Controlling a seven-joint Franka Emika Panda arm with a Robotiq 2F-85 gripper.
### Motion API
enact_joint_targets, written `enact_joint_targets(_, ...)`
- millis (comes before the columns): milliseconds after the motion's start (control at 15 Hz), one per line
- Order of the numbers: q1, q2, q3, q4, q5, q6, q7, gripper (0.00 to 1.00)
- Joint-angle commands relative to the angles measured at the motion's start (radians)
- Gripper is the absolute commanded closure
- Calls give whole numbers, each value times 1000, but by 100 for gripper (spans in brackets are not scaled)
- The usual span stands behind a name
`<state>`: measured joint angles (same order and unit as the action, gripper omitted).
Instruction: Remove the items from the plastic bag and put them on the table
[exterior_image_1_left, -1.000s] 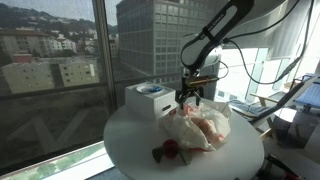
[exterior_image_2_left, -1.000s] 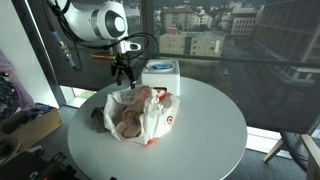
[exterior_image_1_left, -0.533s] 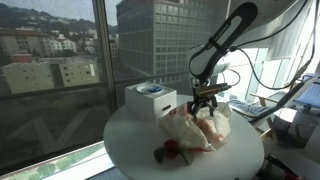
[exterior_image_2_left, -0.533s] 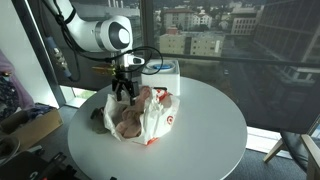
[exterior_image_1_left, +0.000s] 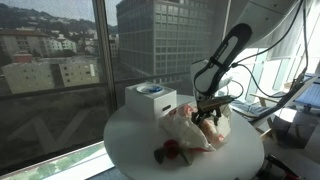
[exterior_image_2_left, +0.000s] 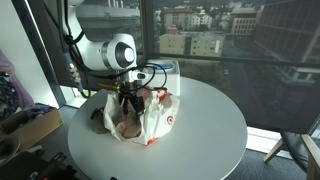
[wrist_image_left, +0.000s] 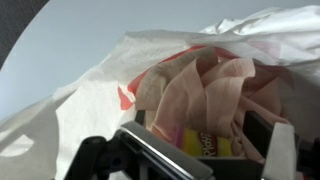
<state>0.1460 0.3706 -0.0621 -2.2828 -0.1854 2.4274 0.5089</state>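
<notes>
A white plastic bag (exterior_image_1_left: 200, 128) with red print lies crumpled on the round white table (exterior_image_1_left: 130, 145); it also shows in the other exterior view (exterior_image_2_left: 150, 115). My gripper (exterior_image_1_left: 208, 112) has its fingers down in the bag's open mouth (exterior_image_2_left: 128, 103). In the wrist view the bag (wrist_image_left: 110, 90) fills the frame, and my gripper (wrist_image_left: 205, 140) is open. Its fingers stand either side of a yellow packet (wrist_image_left: 200, 146) among pink wrapping (wrist_image_left: 215, 90). A dark red item (exterior_image_1_left: 168, 150) lies on the table in front of the bag.
A white box (exterior_image_1_left: 150, 100) with a blue top stands behind the bag, close to the window (exterior_image_2_left: 162, 72). The table edge is near on all sides. Tall windows stand beyond the table, with clutter to the sides.
My gripper has moved from above the back of the bag across and down into its mouth. The bag and the dark red item have not moved.
</notes>
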Motion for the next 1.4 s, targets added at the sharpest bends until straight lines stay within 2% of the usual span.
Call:
enact_joint_targets(0,19,78,-43,49,-41,51,50,0)
enact_joint_targets(533,41,181,-80,130,-28,115,52,1)
enact_joint_targets(600,43,186,-81,135,-26,118,47,26)
enact_joint_targets(667,46,189,-82,140,-22,119,46,26)
enact_joint_targets(1133,64,166,-84,141,-16,77,48,79)
enact_joint_targets(1267,73,135,-84,139,-30,20,35,93)
enact_joint_targets(1333,84,112,-90,141,-45,-30,41,97)
